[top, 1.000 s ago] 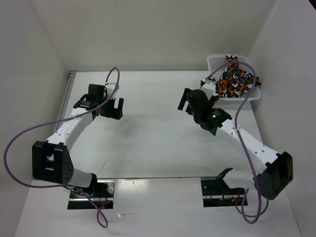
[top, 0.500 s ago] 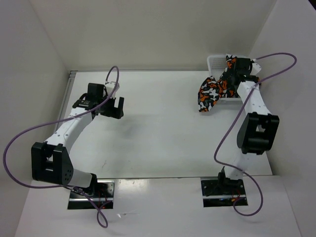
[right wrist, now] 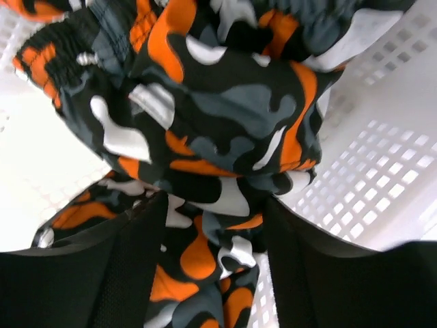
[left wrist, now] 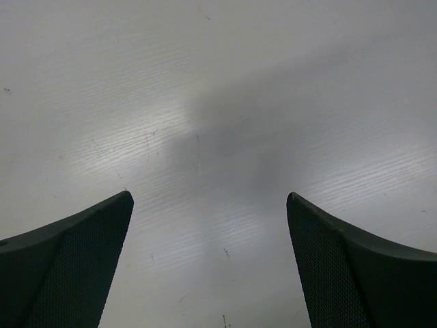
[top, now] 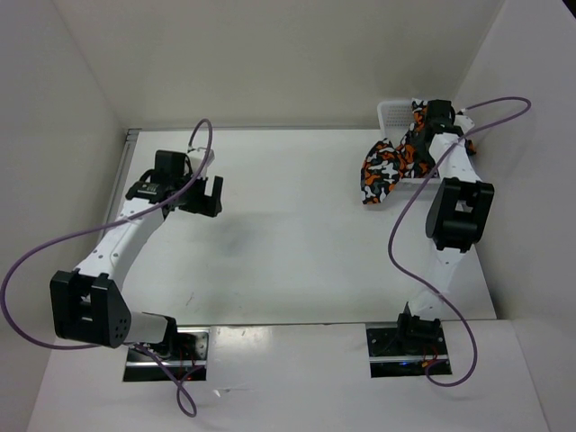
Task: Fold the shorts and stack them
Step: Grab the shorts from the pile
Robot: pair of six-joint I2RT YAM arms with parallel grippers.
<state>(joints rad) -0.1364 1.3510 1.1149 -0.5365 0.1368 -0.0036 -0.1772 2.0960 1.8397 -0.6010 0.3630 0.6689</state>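
In the top view, far right corner: a white mesh basket (top: 390, 112) sits on the counter (top: 288, 234), with the shorts (top: 385, 168) spilling over its near-left rim; one end lies in the basket and the other hangs outside toward the counter
Top view, right tool (top: 420, 132): reaches into the basket at the shorts; how its jaws stand cannot be told from here
Top view, left tool (top: 216, 198): over bare counter at the far left, well apart from the shorts, jaws wide
Left wrist view: both fingers (left wrist: 68, 273) spread wide over the scratched counter, with a soft shadow below
Right wrist view, tool: about half open, closing on a bunched fold of the shorts
Right wrist view, shorts: orange, black, grey and white blotches fill the frame, with the elastic waistband (right wrist: 51, 58) at upper left and basket mesh behind at the right
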